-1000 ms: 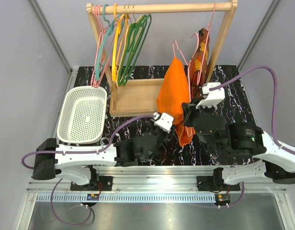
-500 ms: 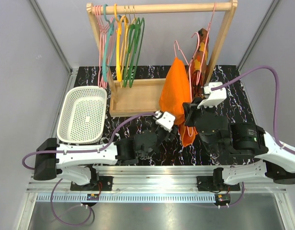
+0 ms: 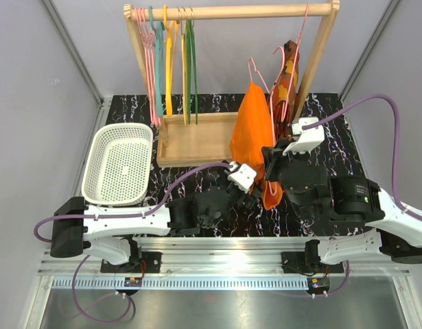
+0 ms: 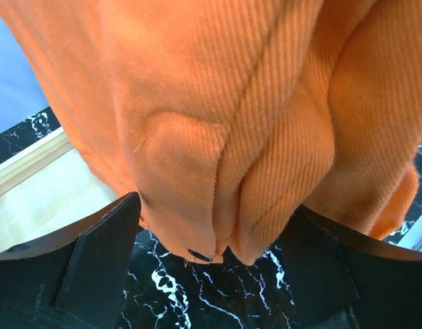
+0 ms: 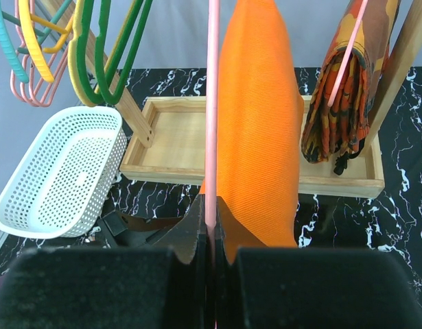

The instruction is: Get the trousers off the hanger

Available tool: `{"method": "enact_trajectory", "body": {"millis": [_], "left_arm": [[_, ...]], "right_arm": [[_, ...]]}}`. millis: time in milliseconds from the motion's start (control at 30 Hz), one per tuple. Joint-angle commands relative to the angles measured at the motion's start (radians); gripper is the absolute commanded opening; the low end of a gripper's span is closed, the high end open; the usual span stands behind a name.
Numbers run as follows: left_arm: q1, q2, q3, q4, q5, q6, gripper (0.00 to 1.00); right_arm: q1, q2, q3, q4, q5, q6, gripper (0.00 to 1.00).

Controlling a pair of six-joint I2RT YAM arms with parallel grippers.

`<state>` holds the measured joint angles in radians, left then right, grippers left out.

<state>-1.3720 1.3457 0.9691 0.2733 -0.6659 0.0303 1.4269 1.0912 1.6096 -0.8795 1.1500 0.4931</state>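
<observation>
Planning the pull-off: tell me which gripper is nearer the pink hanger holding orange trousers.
Right. The right gripper pinches the hanger wire; the left gripper sits lower, open around the trousers.

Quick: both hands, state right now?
Left hand: open, fingers either side of the trousers.
Right hand: closed on the hanger wire.

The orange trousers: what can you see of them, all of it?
Plain bright orange trousers, ribbed twill-looking cloth with a stitched seam. They hang folded and limp on the pink wire hanger, whose wire the right gripper pinches. Their lower end dangles between the left gripper's open fingers, over the black marbled table.
</observation>
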Motion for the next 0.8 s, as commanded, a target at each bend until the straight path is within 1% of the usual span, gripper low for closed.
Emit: {"method": "enact_trajectory", "body": {"millis": [0,100,300,433,533,767], "left_arm": [[0.004,0.016,0.048,0.024,0.009,0.016,0.82],[0.004,0.021,0.049,0.012,-0.001,0.042,0.86],[0.01,0.035,0.048,0.004,-0.02,0.079,0.85],[0.014,0.015,0.019,0.003,0.038,0.089,0.86],[0.014,-0.011,-0.009,0.01,0.103,0.073,0.89],[0.014,0.009,-0.007,0.007,0.112,0.051,0.88]], "right_arm": [[0.006,-0.017,0.061,0.14,0.073,-0.01,0.0],[0.006,-0.025,0.07,0.135,0.076,-0.011,0.0],[0.006,-0.03,0.067,0.143,0.068,-0.016,0.0],[0.007,-0.027,0.084,0.139,0.082,-0.034,0.0],[0.006,-0.03,0.084,0.145,0.106,-0.051,0.0],[0.007,-0.019,0.087,0.143,0.106,-0.054,0.0]]}}
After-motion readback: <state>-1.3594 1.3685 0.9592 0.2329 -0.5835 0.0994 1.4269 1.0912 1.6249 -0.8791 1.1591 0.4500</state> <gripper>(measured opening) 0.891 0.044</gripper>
